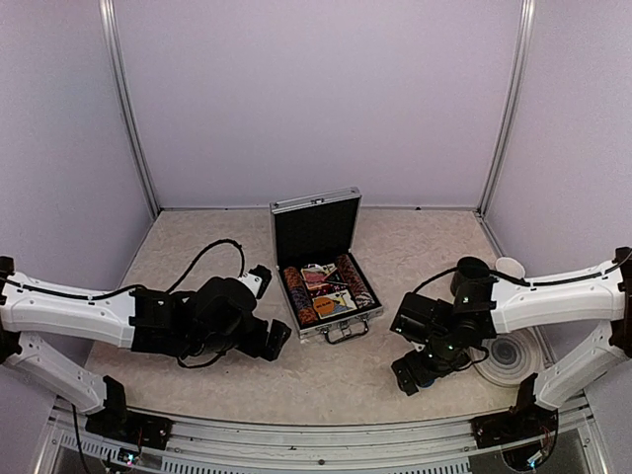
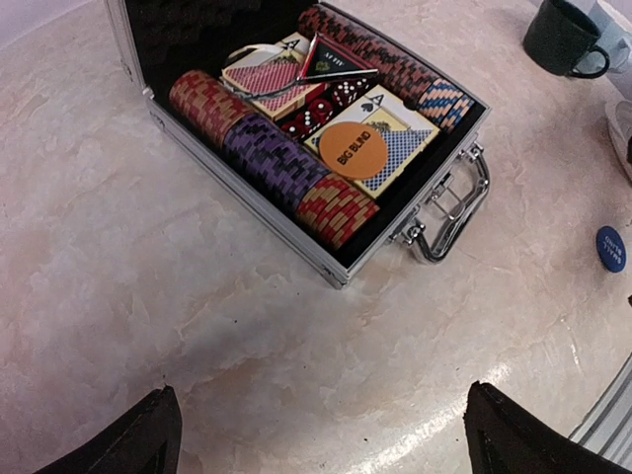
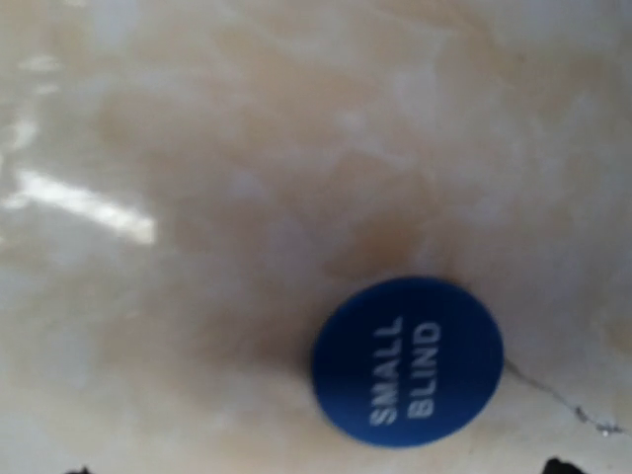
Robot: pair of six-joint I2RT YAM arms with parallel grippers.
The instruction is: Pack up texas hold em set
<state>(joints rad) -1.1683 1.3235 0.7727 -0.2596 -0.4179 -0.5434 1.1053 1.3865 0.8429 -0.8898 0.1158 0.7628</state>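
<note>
Case [image 1: 316, 229] open, lid upright, handle [image 2: 454, 207] toward the arms, long axis crosswise. It holds chips [image 2: 267, 153], decks [image 2: 400, 133], dice [image 2: 326, 104] and an orange button [image 2: 353, 150]. Left gripper [image 2: 321, 444] and right gripper [image 1: 407, 373] are both wide, holding nothing.

Tbl [image 1: 207, 255] w/ case [image 1: 316, 229], blue btn [image 3: 407, 361] (coaster [image 1: 513, 357] too).
</note>
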